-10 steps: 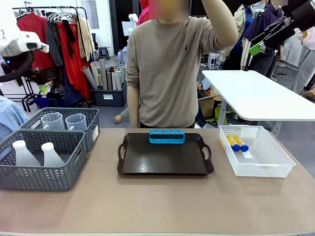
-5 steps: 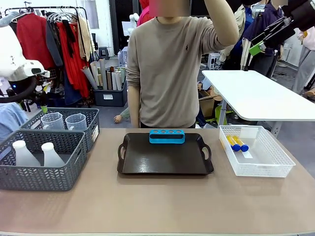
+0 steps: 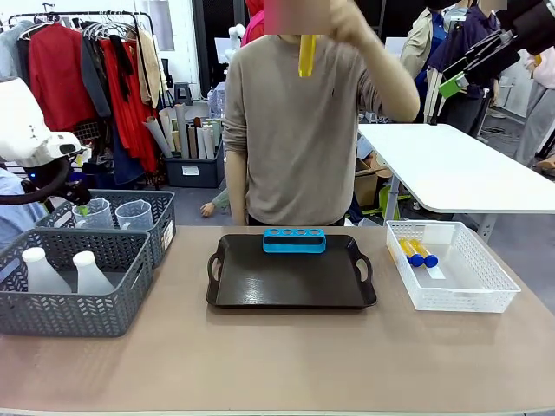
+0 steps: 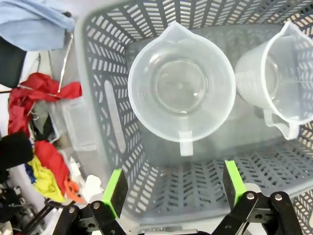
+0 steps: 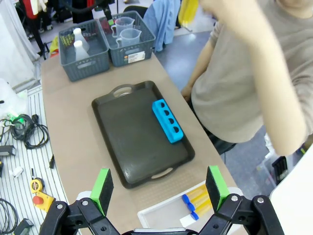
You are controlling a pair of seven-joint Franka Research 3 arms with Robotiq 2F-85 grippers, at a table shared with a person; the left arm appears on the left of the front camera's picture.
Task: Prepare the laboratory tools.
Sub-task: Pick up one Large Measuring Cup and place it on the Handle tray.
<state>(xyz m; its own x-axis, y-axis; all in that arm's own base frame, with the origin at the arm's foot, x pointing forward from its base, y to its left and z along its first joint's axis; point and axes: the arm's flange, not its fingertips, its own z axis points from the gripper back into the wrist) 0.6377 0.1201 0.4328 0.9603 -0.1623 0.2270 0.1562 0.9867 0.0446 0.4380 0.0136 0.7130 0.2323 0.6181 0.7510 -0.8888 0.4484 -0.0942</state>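
1. Hovering with its claw spread, the left gripper [image 4: 174, 188] looks down on a clear beaker [image 4: 182, 95] (one of two) in the grey basket [image 4: 105, 98].
2. High above, the right gripper [image 5: 159, 187] gapes over the white basket's side of the table.

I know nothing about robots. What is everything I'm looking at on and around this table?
table: one, beige, shared with a person
tray: one, dark, middle of the table
rack: one, blue, four holes, on the tray's far edge
white basket: one, lattice, right of the tray
tubes in the basket: three, yellow with blue caps, lying down
held tube: one, yellow, raised at the person's chest
grey baskets: two, mesh, left of the tray
flasks: two, white, nearer grey basket
beakers: two, clear, farther grey basket
side table: one, white, behind on the right
person's hand: one, holding the tube
left pincer: open, above the beakers
right pincer: open, high over the table
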